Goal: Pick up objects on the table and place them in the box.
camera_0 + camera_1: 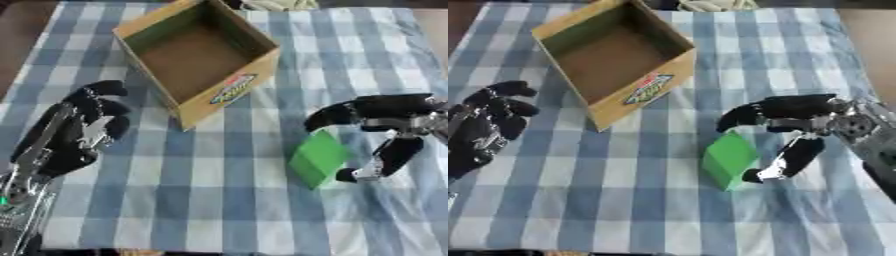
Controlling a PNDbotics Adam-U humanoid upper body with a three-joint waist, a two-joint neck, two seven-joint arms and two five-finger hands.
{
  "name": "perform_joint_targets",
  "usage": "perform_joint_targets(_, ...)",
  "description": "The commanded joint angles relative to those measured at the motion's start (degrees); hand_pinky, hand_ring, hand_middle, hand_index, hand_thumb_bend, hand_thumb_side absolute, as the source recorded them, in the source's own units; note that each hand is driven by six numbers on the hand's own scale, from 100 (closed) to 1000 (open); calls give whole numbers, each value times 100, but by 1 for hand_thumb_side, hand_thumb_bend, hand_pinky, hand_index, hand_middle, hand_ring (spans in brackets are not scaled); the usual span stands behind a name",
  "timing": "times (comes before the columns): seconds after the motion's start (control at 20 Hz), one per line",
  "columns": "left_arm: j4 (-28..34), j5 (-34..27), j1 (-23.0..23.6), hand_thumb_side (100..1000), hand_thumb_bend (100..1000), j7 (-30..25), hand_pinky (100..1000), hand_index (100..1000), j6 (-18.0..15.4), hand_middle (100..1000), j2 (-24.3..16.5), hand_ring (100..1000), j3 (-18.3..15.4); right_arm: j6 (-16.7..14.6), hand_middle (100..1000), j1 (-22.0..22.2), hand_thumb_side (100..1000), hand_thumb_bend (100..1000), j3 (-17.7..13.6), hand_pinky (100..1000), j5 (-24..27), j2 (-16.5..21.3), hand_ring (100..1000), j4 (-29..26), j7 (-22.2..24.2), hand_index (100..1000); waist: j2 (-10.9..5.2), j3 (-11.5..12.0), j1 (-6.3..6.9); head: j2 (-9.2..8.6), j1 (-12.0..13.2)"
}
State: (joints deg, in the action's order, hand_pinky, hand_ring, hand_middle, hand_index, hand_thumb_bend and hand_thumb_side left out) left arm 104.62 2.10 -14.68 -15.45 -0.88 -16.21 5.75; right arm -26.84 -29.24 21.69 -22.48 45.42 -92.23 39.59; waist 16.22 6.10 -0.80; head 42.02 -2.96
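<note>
In the left eye view we see our right hand (385, 127) arched around the green block (318, 158): fingers curve over its far top, the thumb reaches down beside its right face, though we cannot tell whether they touch it. The block sits on the checked cloth (210, 190), near the open cardboard box (199, 55), which holds nothing. Our left hand (74, 130) rests at the left, fingers loosely curled, holding nothing.

The right eye view shows more of the right wrist (859, 127), silver-jointed.

Checked tablecloth (262, 210) (blue and white) covers table.
</note>
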Motion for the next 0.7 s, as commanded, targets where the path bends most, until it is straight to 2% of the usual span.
perform_joint_targets(0.05,80,-23,-74,547,510,-21,780,866,-7,756,-72,691,-28,-247,925,-71,606,393,-39,876,-84,63,922,69,170,953,-87,11,10,-33,-17)
perform_joint_targets(0.45,79,-27,-80,547,512,-36,780,867,-11,756,-68,691,-23,-292,916,-140,587,376,-7,874,-99,-6,917,133,176,914,-89,25,3,-32,-27)
perform_joint_targets(0.6,76,-26,-76,548,511,-39,780,867,-11,757,-67,691,-24,-297,911,-164,564,343,-7,870,-90,-17,913,116,176,825,-90,24,-3,-30,-25)
perform_joint_targets(0.7,76,-26,-73,548,511,-36,780,867,-12,756,-68,691,-27,-283,902,-171,548,321,-26,866,-64,-13,907,93,142,730,-90,21,-5,-29,-15)
